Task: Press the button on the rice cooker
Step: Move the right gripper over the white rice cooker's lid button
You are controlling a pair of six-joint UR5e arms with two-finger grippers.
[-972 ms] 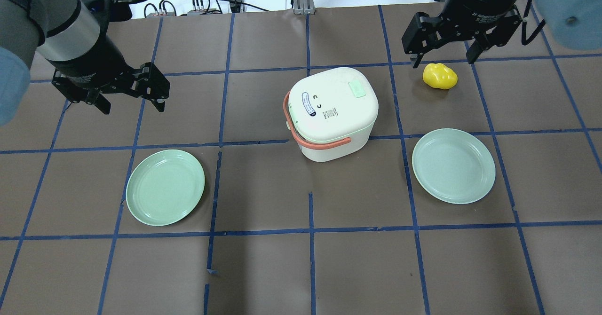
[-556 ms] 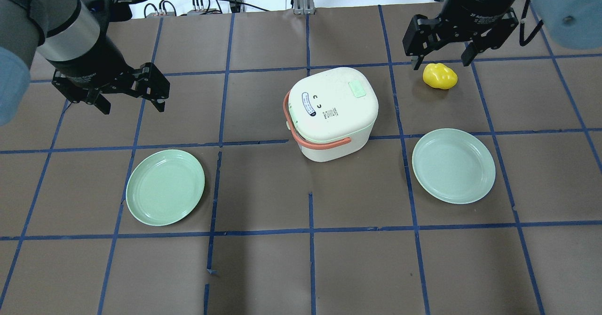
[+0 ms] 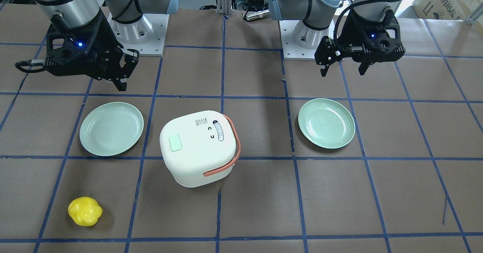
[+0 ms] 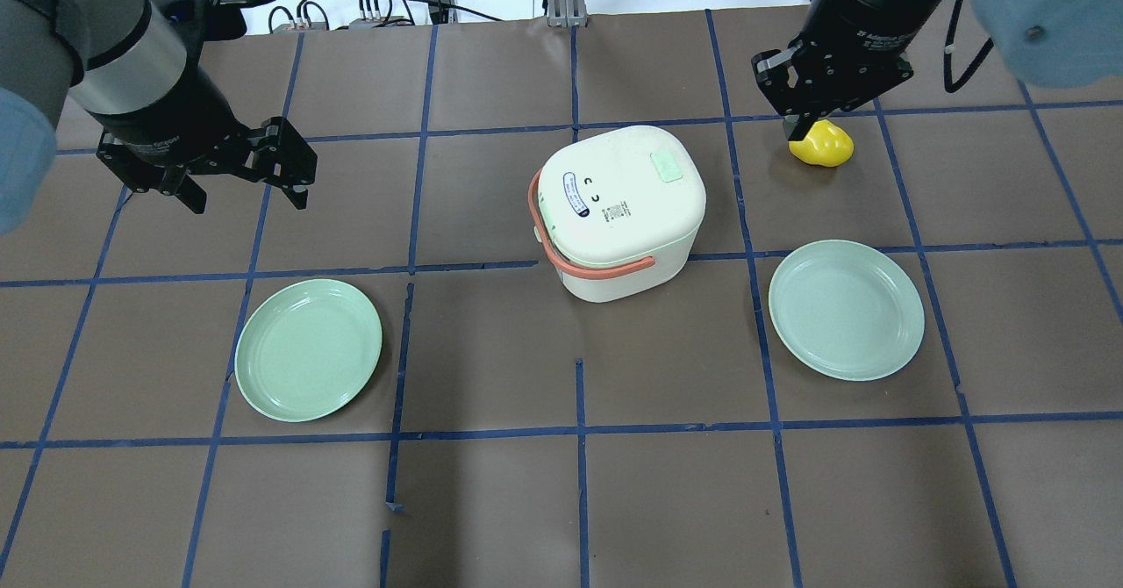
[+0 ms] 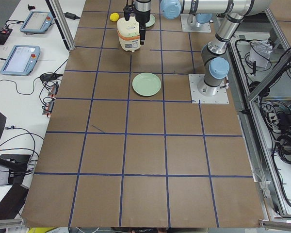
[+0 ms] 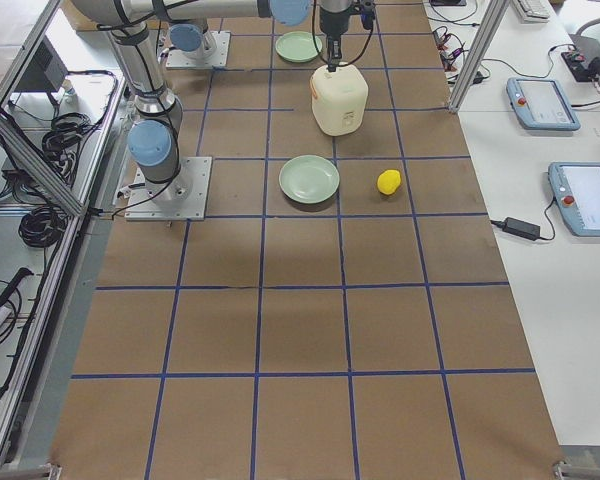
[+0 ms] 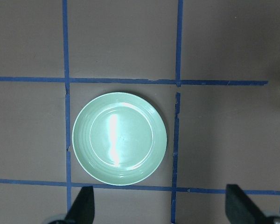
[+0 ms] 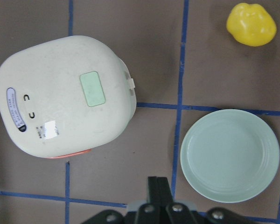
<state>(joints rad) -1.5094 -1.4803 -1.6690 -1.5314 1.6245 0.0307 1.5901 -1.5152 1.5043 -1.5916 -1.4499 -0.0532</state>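
The cream rice cooker (image 4: 618, 211) with an orange handle stands mid-table, lid closed. A pale green rectangular button (image 4: 667, 167) sits on its lid and also shows in the front view (image 3: 175, 144) and the right wrist view (image 8: 92, 88). My right gripper (image 4: 803, 123) is shut and empty. It hovers to the right of the cooker high above the table, apart from the cooker. Its closed fingers (image 8: 157, 186) show in the right wrist view. My left gripper (image 4: 244, 197) is open and empty, far to the cooker's left.
Two light green plates lie on the brown table, one at the left (image 4: 309, 349) and one at the right (image 4: 847, 309). The left plate shows in the left wrist view (image 7: 119, 138). Blue tape lines grid the table. Cables lie beyond the far edge.
My right gripper has shut its fingers and moved slightly, and now sits high above the table. The left arm and the cooker have not moved.
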